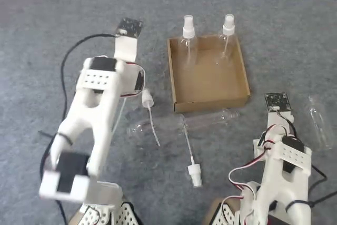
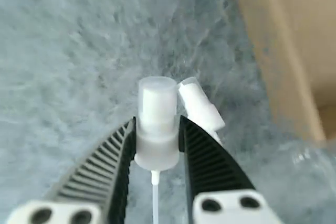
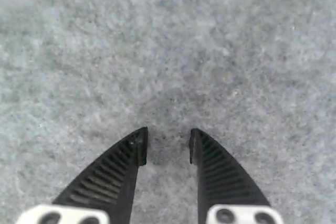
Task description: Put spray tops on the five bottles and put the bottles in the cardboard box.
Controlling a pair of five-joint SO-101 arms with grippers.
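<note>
Firmly, the left gripper (image 2: 156,127) clamps a spray top (image 2: 156,100), frosted white with a thin tube, just left of the cardboard box (image 1: 210,104). Two capped clear bottles (image 1: 188,46) stand inside along its far wall. The right gripper (image 3: 168,145) hangs with fingers apart over grey felt (image 3: 210,51).

A cardboard box (image 1: 210,85) sits on the grey table (image 1: 42,35). A first capped bottle (image 1: 188,43) and a second capped bottle (image 1: 227,40) stand upright along its far wall. Just in front of the box, a clear bottle (image 1: 213,118) lies on its side, with another bare bottle (image 1: 138,126) beside it, nearer the left arm (image 1: 97,114). A spray top (image 1: 148,98) shows at that arm's wrist end. A second spray top (image 1: 195,174) lies between the arms. A third bare bottle (image 1: 320,119) lies near the right arm (image 1: 281,167).
</note>
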